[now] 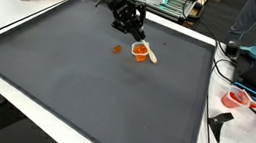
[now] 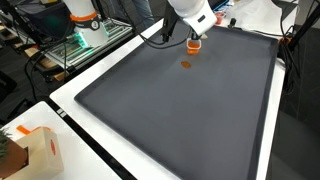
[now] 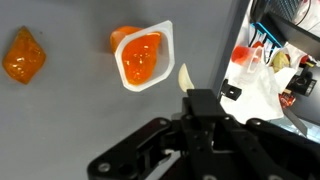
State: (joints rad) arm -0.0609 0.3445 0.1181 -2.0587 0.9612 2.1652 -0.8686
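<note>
on the dark mat, the orange cup lies just in front of the gripper, jaws clamped on a pale stick; orange lump further left.

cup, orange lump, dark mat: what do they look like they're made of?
Cup: thin white plastic by its look, with a smooth, slightly shiny rim and orange filling.
Orange lump: glossy and translucent, so jelly or a crinkled wrapper; I cannot tell which.
Mat: dark and matte with no glare, likely rubber or fabric.
</note>
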